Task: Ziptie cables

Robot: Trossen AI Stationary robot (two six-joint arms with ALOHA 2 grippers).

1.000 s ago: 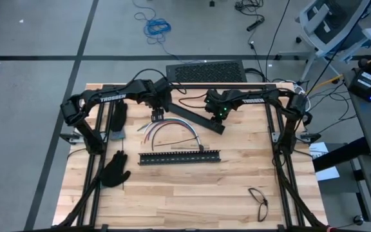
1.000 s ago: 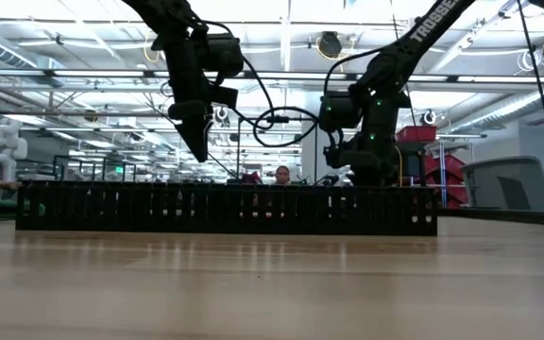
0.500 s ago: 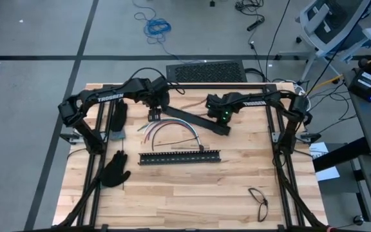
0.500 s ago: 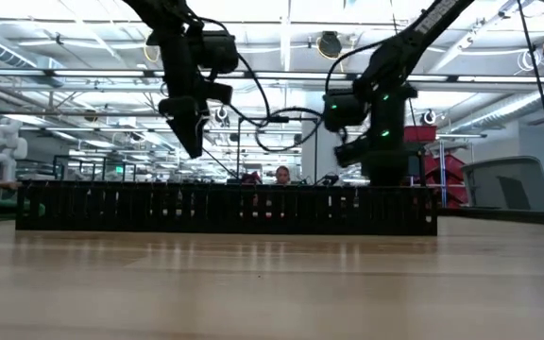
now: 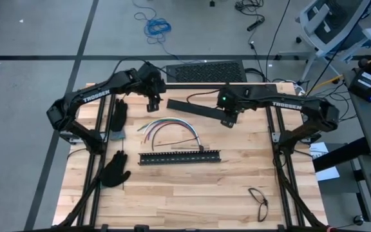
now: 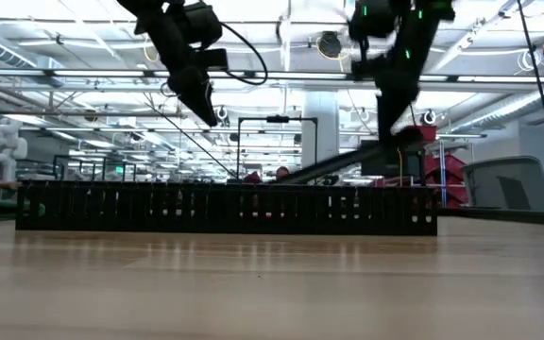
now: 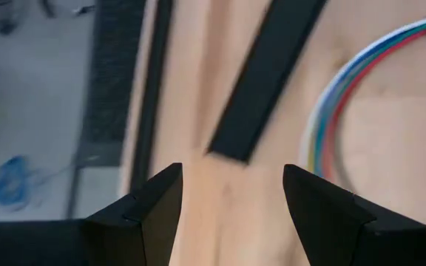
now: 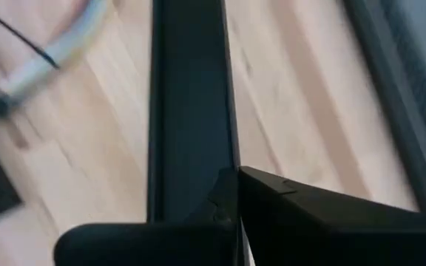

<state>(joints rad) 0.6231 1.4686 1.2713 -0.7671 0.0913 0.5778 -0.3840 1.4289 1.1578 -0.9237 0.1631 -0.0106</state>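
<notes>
Several thin cables (image 5: 168, 128), red, blue, white and yellow-green, lying in a loose arc at centre frame of the high view, just above the long slotted bar (image 5: 180, 157). Judged light, limp, springy along the curve; likely to splay if pinched at one end. Best taken near mid-arc, where strands run together, or at the bunched end at the arc's right. No zipties made out for certain in any view.

Above the arc, toward upper centre, flat black bar (image 5: 195, 109) lying slantwise. Right gripper (image 5: 227, 119) at that bar's right end, fingers closed on it; low view shows the bar (image 6: 343, 166) tilted, one end raised under the gripper (image 6: 395, 132). Right wrist view confirms: bar (image 8: 189, 103) running straight out from between the closed fingers.

Left gripper (image 5: 153, 102) hanging upper left of the cables, above the table, jaws parted, nothing between them. Left wrist view looks past both fingers (image 7: 154, 199) to bare wood, bar end (image 7: 261, 81) and cable arc (image 7: 346, 96) beyond.

High view gives layout only, also black gloves (image 5: 116, 169) at lower left. Low view alone gives height: bar's tilt, left gripper (image 6: 206, 109) well clear of the table. Cables hidden there behind the slotted bar (image 6: 225, 208).
</notes>
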